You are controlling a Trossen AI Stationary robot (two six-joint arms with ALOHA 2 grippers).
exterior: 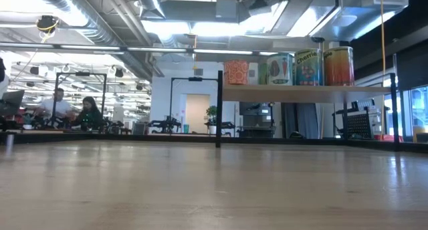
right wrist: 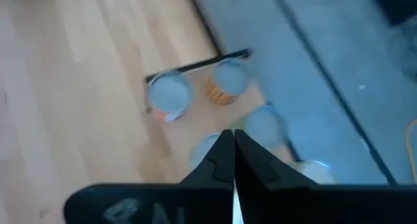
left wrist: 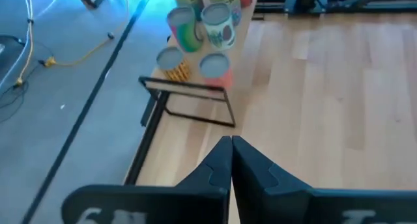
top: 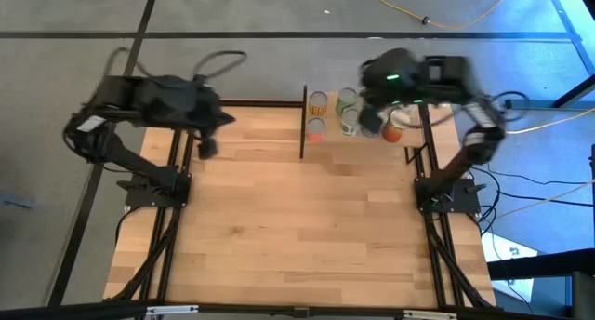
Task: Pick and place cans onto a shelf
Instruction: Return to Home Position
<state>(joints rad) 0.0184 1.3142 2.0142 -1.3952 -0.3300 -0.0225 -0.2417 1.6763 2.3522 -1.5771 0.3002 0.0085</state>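
Since the cans (top: pixel 349 123) stand grouped upright on the shelf (exterior: pixel 301 93) at the desk's (top: pixel 297 227) one o'clock and none seems left to fetch, I hold my right pincer (right wrist: pixel 233 134) above them and my left pincer (left wrist: pixel 231 140) near eleven o'clock, both empty, fingers pressed together, ready for home.

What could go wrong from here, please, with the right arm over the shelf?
The right gripper, shut, hangs above the cans on the shelf; a low or sideways retreat might clip a lid. The cans stand packed together, so one knocked tin would likely topple neighbours, perhaps off the edge. The left gripper, shut, waits away from the shelf and seems no threat.
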